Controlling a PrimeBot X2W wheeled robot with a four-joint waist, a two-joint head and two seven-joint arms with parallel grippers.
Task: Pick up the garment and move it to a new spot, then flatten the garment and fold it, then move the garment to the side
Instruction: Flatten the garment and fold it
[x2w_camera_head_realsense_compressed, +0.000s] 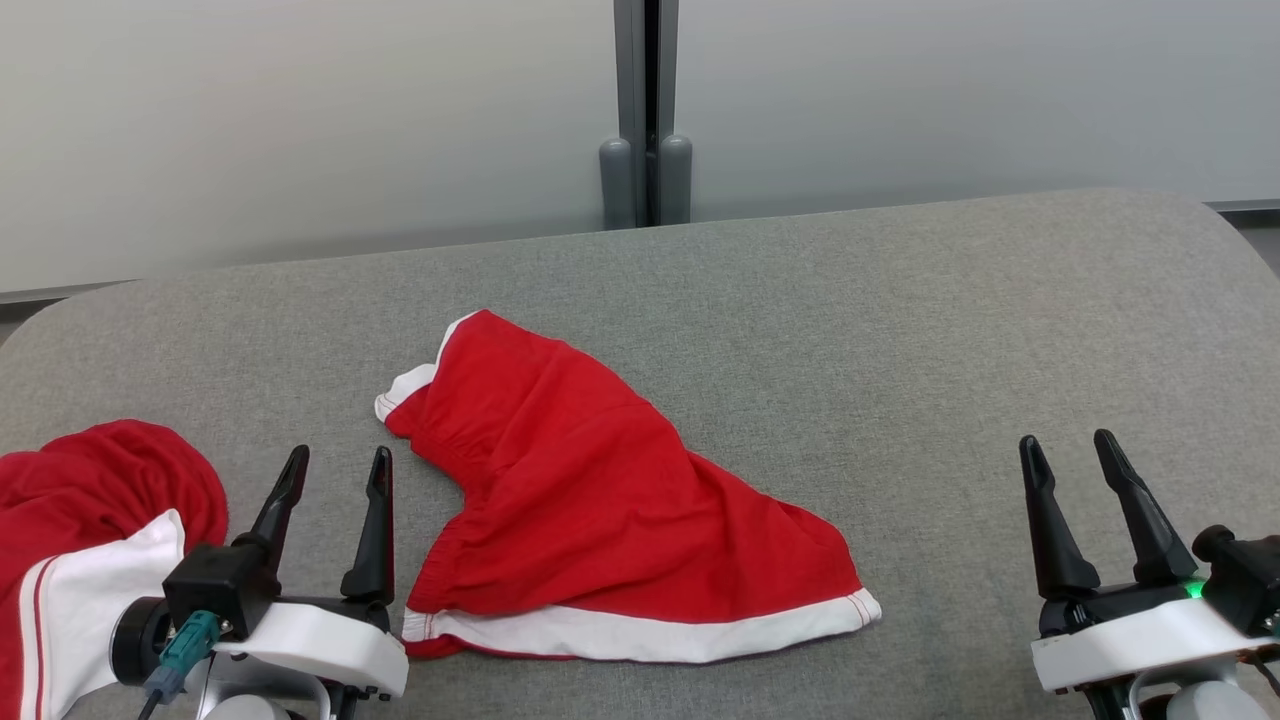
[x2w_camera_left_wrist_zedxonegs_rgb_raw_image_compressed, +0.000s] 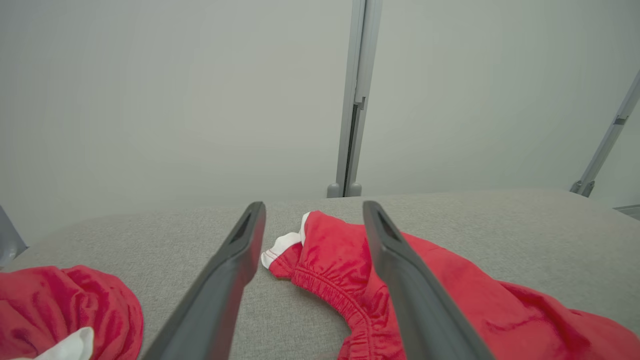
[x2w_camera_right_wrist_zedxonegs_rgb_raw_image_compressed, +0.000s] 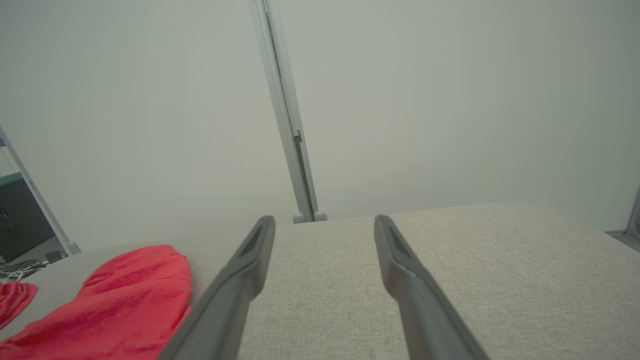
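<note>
A red garment with white trim (x2w_camera_head_realsense_compressed: 590, 500) lies crumpled in a rough triangle on the grey padded table (x2w_camera_head_realsense_compressed: 900, 330), left of centre. Its elastic waistband (x2w_camera_left_wrist_zedxonegs_rgb_raw_image_compressed: 325, 292) faces my left gripper. My left gripper (x2w_camera_head_realsense_compressed: 338, 460) stands open just left of the garment, near its lower left corner, holding nothing. From the left wrist the garment (x2w_camera_left_wrist_zedxonegs_rgb_raw_image_compressed: 450, 295) spreads behind the right finger (x2w_camera_left_wrist_zedxonegs_rgb_raw_image_compressed: 405, 280). My right gripper (x2w_camera_head_realsense_compressed: 1070, 445) is open at the lower right, well clear of the cloth. The right wrist view shows the garment (x2w_camera_right_wrist_zedxonegs_rgb_raw_image_compressed: 120, 295) off to its left.
A second red and white garment (x2w_camera_head_realsense_compressed: 90, 540) is bunched at the table's left edge, beside my left arm, seen also as a red heap (x2w_camera_left_wrist_zedxonegs_rgb_raw_image_compressed: 65, 315). A grey post (x2w_camera_head_realsense_compressed: 645, 110) splits the pale wall behind. Bare table stretches right of the garment.
</note>
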